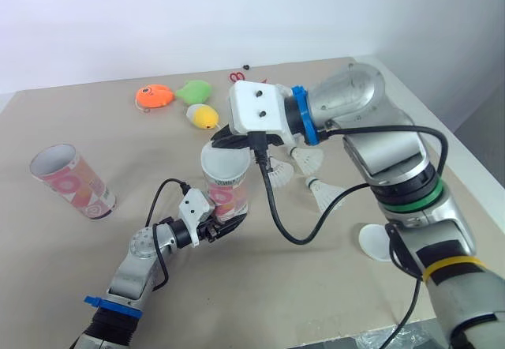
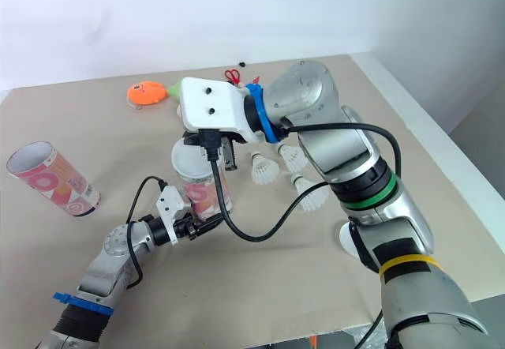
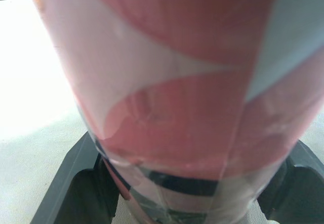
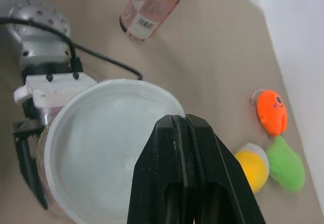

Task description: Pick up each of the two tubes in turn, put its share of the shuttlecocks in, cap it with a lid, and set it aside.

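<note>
Clasping tube (image 1: 229, 195) base, left hand (image 1: 224, 225); right hand (image 4: 177, 124) above lid (image 4: 101, 153).

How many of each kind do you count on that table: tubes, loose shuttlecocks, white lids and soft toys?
Pink patterned cardboard tube: 2
White feathered shuttlecock, loose: 3
White round lid: 2
Plush toy, orange, green, yellow: 3
Total: 10
</note>
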{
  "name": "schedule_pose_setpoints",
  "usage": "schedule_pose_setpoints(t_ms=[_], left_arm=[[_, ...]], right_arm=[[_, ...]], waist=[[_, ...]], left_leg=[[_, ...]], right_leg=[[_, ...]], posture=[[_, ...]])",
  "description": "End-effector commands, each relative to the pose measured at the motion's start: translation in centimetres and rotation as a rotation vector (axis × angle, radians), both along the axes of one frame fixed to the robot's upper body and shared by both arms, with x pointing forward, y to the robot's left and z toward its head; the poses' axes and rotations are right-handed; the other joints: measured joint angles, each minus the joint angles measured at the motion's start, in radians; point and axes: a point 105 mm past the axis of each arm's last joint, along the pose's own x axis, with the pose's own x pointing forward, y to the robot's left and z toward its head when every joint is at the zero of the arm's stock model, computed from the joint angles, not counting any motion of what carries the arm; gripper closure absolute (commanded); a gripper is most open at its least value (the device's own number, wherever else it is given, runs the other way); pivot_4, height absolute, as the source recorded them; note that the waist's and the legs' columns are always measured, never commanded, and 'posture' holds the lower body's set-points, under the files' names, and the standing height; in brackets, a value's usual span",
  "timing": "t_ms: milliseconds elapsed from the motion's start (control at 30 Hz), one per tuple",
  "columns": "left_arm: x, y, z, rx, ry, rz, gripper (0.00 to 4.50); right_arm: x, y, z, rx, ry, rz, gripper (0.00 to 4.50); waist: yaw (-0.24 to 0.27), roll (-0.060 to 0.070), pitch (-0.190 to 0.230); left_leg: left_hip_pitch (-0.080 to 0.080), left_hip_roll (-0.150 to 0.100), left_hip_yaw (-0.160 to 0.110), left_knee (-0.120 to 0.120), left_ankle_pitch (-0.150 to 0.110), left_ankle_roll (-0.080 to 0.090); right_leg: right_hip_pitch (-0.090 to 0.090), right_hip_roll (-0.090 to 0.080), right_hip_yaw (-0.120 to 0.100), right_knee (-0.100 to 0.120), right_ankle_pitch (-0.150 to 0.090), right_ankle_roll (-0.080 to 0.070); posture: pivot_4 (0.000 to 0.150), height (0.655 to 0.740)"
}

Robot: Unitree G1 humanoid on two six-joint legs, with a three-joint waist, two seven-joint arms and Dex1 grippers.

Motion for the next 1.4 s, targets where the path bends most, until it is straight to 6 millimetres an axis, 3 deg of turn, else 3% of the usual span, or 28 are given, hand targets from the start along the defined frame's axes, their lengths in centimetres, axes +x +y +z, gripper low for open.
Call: schedule_pose_setpoints(t_ms=[33,300,500,633,1267,1300,1400], left_arm=[[-0.4,0.5,-3.5,0.056,0.131,0.026,1.58],[-0.4,0.4,-3.5,0.054,0.129,0.026,1.58],[-0.4,0.4,-3.5,0.053,0.126,0.024,1.58],[-0.5,0.3,-3.6,0.055,0.126,0.021,0.05],[-0.7,0.2,-3.5,0.038,0.129,0.003,0.05],[-0.6,0.3,-3.4,0.04,0.127,0.01,0.55],[-0.5,0.4,-3.4,0.041,0.126,0.02,0.55]], right_arm=[[-0.2,0.1,1.2,-0.022,-0.007,0.008,4.45],[0.1,1.2,1.7,-0.029,-0.01,0.022,4.45],[0.0,1.5,0.9,-0.056,0.0,0.038,4.45],[-0.1,1.6,0.4,-0.067,0.005,0.044,4.5],[0.8,0.7,0.4,-0.088,0.008,0.006,4.5],[0.8,0.8,0.4,-0.086,0.008,0.008,4.5],[0.6,1.1,0.4,-0.079,0.007,0.018,4.5]], waist=[[0.0,0.0,0.0],[0.0,0.0,0.0],[0.0,0.0,0.0],[0.0,0.0,0.0],[0.0,0.0,0.0],[0.0,0.0,0.0],[0.0,0.0,0.0]], left_leg=[[0.0,0.0,0.0,0.0,0.0,0.0],[0.001,0.0,0.0,0.001,0.0,0.0],[0.001,0.0,0.0,0.002,0.0,0.0],[0.001,0.0,0.0,0.003,0.0,0.0],[0.001,0.0,0.0,0.008,0.0,0.0],[0.001,0.0,0.0,0.008,0.0,0.0],[0.001,0.0,0.0,0.009,0.0,0.0]], right_leg=[[0.0,0.0,0.0,0.0,0.0,0.0],[0.0,0.0,0.0,0.004,-0.001,-0.001],[0.0,0.0,0.001,0.006,-0.001,-0.001],[0.0,0.0,0.001,0.006,-0.001,-0.001],[0.0,0.0,0.002,0.011,-0.001,-0.002],[0.0,0.0,0.002,0.011,-0.001,-0.002],[0.0,0.0,0.003,0.011,-0.001,-0.002]], posture=[[0.15,0.74],[0.15,0.74],[0.15,0.74],[0.15,0.74],[0.15,0.74],[0.15,0.74],[0.15,0.74]])
